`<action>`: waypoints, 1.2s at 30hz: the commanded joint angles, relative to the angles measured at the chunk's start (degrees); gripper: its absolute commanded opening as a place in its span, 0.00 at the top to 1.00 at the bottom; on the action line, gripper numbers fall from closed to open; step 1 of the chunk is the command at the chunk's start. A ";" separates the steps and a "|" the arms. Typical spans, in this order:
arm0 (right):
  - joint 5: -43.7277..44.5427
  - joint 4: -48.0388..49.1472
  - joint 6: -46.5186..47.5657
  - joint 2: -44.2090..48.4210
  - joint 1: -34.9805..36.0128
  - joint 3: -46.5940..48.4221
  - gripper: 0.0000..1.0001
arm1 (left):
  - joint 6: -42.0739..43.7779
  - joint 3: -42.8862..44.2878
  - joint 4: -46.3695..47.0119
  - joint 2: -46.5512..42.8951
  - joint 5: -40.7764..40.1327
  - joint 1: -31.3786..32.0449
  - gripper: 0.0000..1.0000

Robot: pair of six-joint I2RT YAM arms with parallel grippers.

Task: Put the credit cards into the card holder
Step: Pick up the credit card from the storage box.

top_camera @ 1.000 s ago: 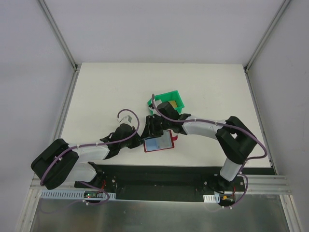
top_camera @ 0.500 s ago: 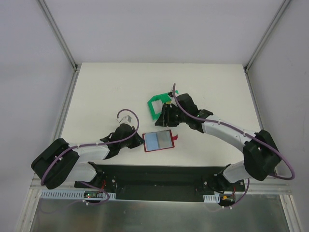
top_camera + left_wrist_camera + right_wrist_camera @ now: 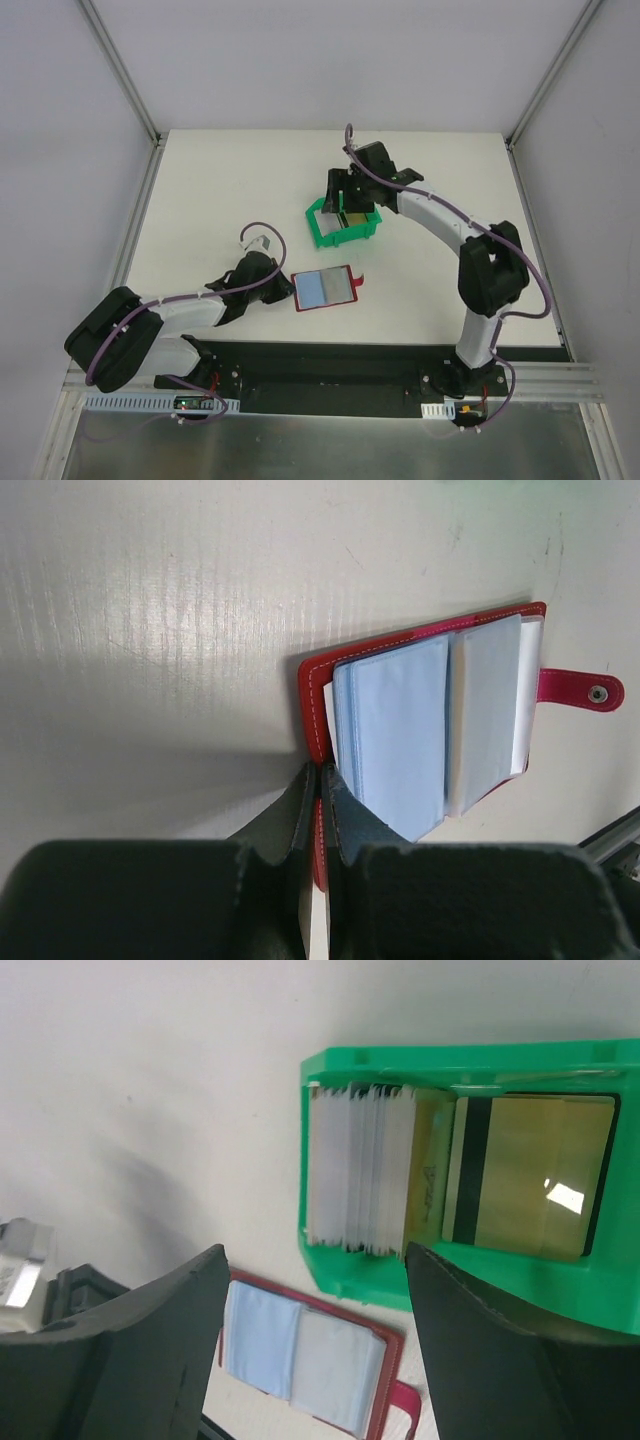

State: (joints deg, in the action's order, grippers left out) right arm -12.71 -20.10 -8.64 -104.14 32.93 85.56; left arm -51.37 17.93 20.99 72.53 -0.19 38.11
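Note:
The card holder [image 3: 325, 289] lies open on the white table, its pale blue pockets [image 3: 430, 720] facing up and its snap tab [image 3: 585, 690] sticking out to one side. My left gripper [image 3: 284, 290] is shut on the red cover's edge [image 3: 320, 780]. Credit cards stand in the green bin [image 3: 340, 237]: a whitish stack [image 3: 360, 1170] and golden ones [image 3: 530, 1175]. My right gripper [image 3: 346, 200] hovers above that bin, open [image 3: 315, 1252], with nothing between its fingers. In the right wrist view the card holder [image 3: 300, 1360] lies below the bin.
The green bin's rim [image 3: 450, 1060] stands behind the card holder, a short gap apart. A black rail [image 3: 330, 360] with both arm bases runs along the near table edge. Grey walls enclose the table on three sides.
My right arm has swung away from the card holder, back over the green bin, and its jaws have opened wide. The left gripper and the card holder have stayed put.

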 commanded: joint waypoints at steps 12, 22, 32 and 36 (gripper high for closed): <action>-7.15 -6.80 4.25 -15.48 -1.64 12.61 0.21 | 3.65 1.23 -4.12 2.35 1.85 -1.98 1.00; -13.39 -4.95 2.76 -16.54 -2.52 12.18 0.22 | 3.74 1.58 -3.59 3.58 3.00 -2.25 1.00; -15.33 -4.51 2.76 -14.87 -3.40 11.12 0.35 | 3.82 1.93 -3.15 4.11 3.35 -2.25 1.00; -14.63 -4.51 2.49 -14.60 -3.48 10.60 0.44 | 3.91 2.02 -3.06 4.20 3.44 -2.25 1.00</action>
State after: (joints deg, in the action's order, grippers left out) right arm -25.85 -25.56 -5.58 -121.10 29.39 96.14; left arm -49.82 19.79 21.74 75.40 2.96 36.62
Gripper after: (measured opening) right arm 0.600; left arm 0.006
